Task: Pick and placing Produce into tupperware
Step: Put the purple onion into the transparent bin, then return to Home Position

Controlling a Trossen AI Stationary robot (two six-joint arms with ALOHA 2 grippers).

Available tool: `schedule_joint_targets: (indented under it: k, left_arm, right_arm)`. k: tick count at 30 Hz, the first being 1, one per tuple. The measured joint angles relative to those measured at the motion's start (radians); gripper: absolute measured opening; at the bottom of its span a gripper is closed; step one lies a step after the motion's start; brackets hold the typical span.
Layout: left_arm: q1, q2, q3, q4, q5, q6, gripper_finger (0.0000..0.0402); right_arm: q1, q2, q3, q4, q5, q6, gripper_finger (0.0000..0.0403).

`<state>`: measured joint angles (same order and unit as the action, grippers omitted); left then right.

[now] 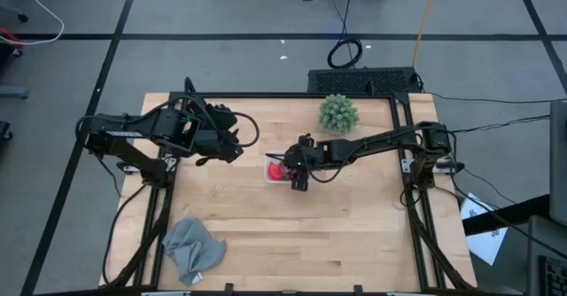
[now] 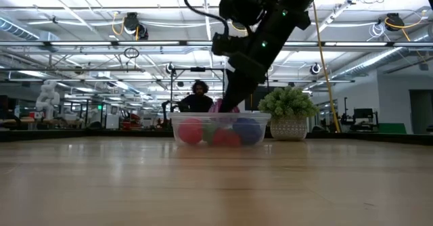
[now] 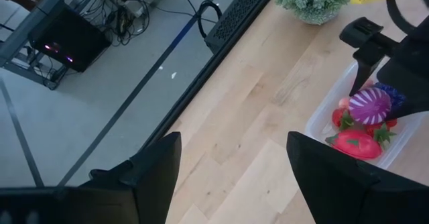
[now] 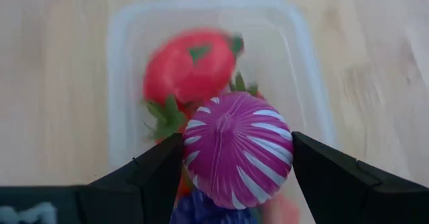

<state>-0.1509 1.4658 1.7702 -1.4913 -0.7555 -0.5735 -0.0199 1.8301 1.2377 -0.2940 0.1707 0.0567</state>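
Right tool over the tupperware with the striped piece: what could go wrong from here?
1. The right tool holds the striped piece over a tupperware already crowded with a red piece and others; released here, it may roll off the pile and over the rim.
2. The tupperware looks light; a finger catching its wall could shift or tip it.

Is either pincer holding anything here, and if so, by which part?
The right pincer holds the striped magenta produce piece by its two opposite sides, above the tupperware. The left pincer is open, holding nothing.
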Motion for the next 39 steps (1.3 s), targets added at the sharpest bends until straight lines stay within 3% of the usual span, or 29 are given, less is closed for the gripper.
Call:
schedule_joint_targets:
  k: [15, 26, 39]
  left_arm:
    - [0.0, 0.0, 0.0, 0.0, -0.006, 0.0, 0.0278]
    - [0.0, 0.0, 0.0, 0.0, -0.006, 0.001, 0.0278]
    - [0.0, 0.0, 0.0, 0.0, -0.006, 0.001, 0.0278]
  right_arm:
    - [-0.013, 0.002, -0.053, 0.07, -0.019, -0.001, 0.0252]
    - [-0.013, 0.002, -0.053, 0.088, -0.02, -0.017, 0.0294]
    - [-0.013, -0.002, -0.053, 0.111, -0.02, -0.046, 0.0299]
